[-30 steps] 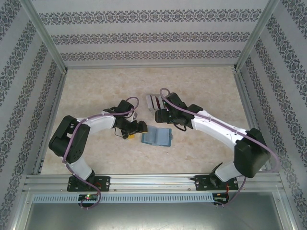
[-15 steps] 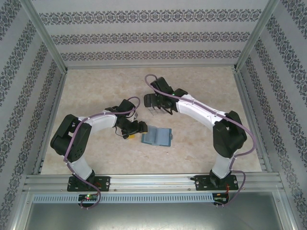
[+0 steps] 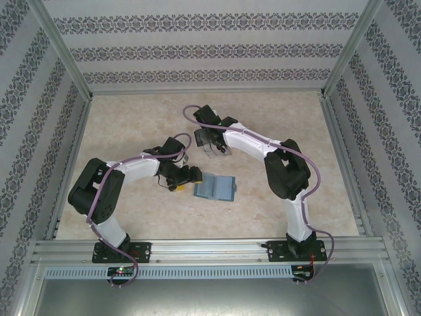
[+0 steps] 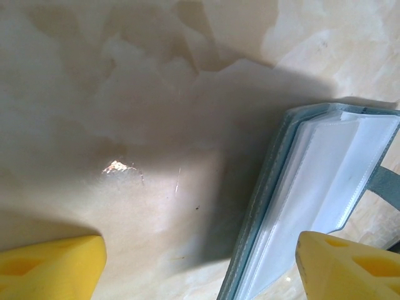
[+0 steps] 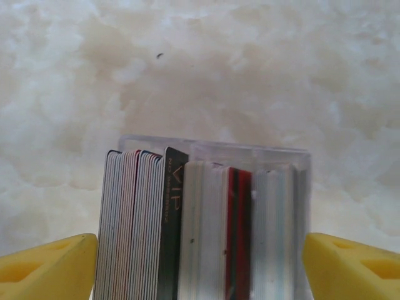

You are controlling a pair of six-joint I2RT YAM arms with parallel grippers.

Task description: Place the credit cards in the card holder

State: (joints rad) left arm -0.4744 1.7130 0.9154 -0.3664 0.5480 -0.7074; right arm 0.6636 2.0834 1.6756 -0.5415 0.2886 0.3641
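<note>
The credit cards (image 5: pixel 187 225) stand on edge, packed in a clear tray (image 5: pixel 250 153) toward the far middle of the table (image 3: pixel 131 118), so we can pinch one from above. Our right gripper (image 5: pixel 201 265) hangs over them, jaws spread to either side, grasping nothing. The card holder (image 3: pixel 215 187) lies open nearer us, sleeves up to receive cards. Our left gripper (image 4: pixel 200 269) sits at its edge, jaws released, likely there to steady it.

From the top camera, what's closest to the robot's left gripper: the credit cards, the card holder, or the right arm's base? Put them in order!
1. The card holder, just to the right of the left gripper.
2. The credit cards, farther back on the table.
3. The right arm's base, at the near right edge.
</note>
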